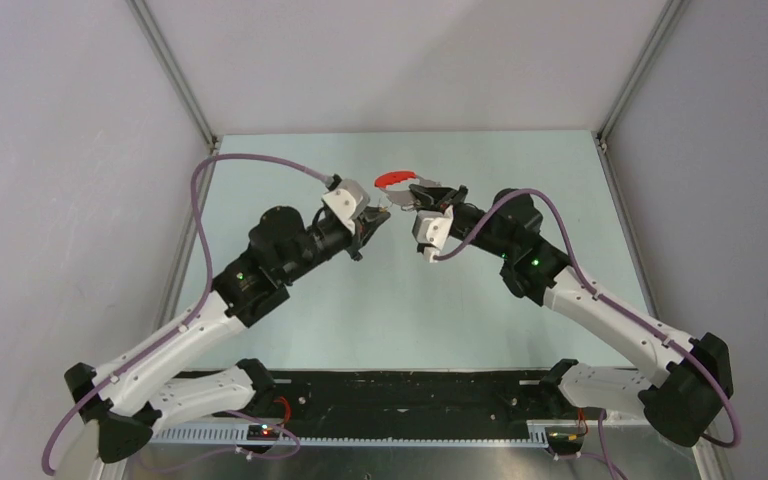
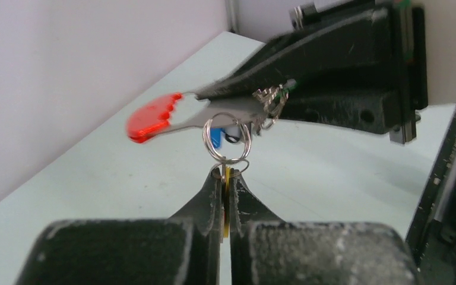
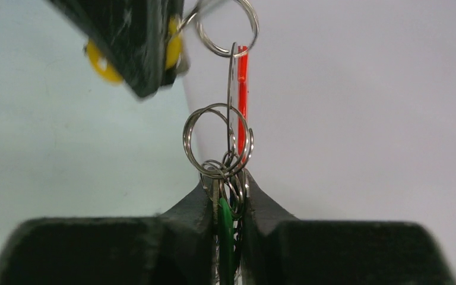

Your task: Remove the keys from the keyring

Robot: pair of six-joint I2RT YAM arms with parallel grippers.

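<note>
The keyring, a red crescent (image 1: 394,178) joined to a silver arc (image 2: 214,116), hangs in the air between both grippers. My left gripper (image 2: 227,173) is shut on a yellow-headed key (image 2: 227,196). That key's small split ring (image 2: 227,139) hangs on the arc. My right gripper (image 3: 228,185) is shut on a bunch of split rings (image 3: 217,142) and a green-headed key (image 3: 225,231). The keyring shows edge-on in the right wrist view (image 3: 242,89). A blue key head (image 2: 215,137) peeks out behind the arc. In the top view, the left gripper (image 1: 378,215) and right gripper (image 1: 415,200) meet at the table's far middle.
The pale green table (image 1: 410,300) has grey walls on three sides. Metal posts stand at the back corners (image 1: 175,75). A black strip (image 1: 410,395) runs along the near edge by the arm bases.
</note>
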